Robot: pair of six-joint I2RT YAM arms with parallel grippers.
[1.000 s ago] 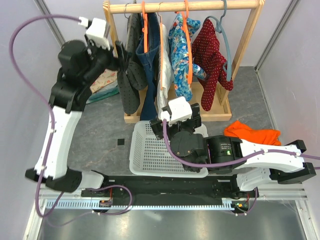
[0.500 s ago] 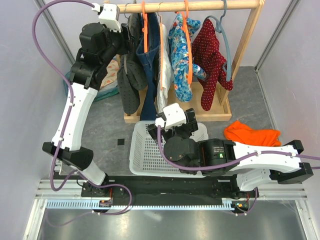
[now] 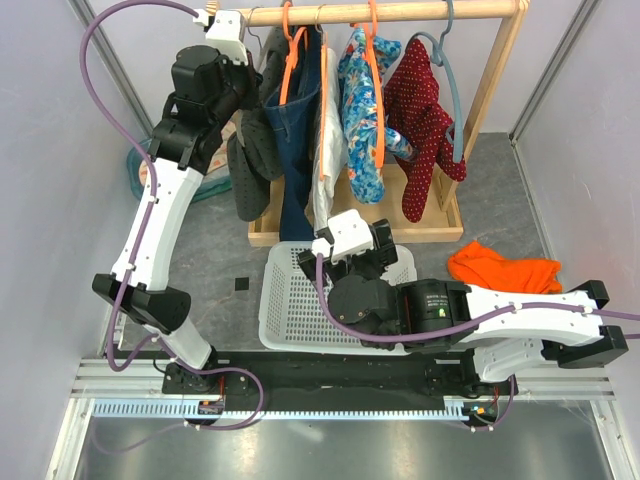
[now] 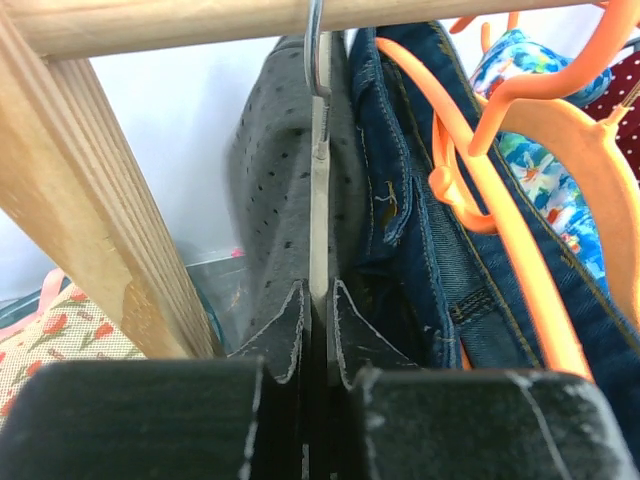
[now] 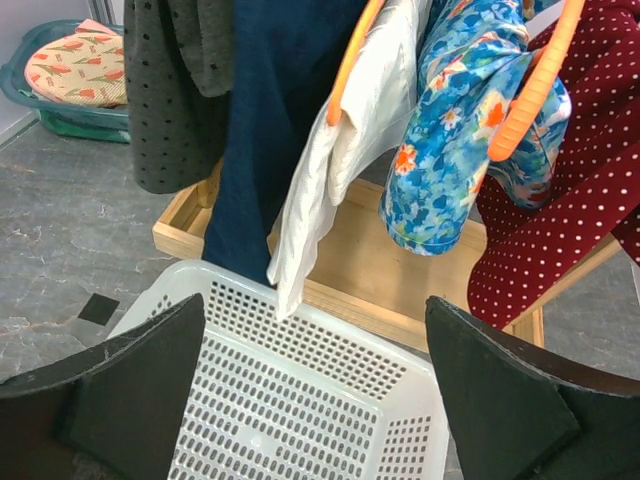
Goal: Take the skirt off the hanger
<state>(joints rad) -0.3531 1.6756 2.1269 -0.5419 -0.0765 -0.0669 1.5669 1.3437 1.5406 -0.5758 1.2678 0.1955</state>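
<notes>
At the rail (image 4: 150, 20), one hanger short of the skirt (image 4: 420, 200).
The left gripper (image 4: 318, 312), fingers almost together, straddles the grey wire hanger (image 4: 319, 150); a pinch cannot be confirmed. The skirt hangs on the orange hanger (image 4: 510, 240) at its 3 o'clock, but the gripper stays on the grey one. The right gripper (image 5: 312, 305) hovers spread above the basket (image 5: 300, 400).

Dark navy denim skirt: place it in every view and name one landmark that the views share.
Top external: the dark navy denim skirt hangs at upper centre-left.
Left wrist: the skirt fills the centre and right, close up.
Right wrist: the skirt hangs at top centre-left.
Shared landmark: the dark grey dotted fabric garment hangs directly left of the skirt in all three views.
</notes>
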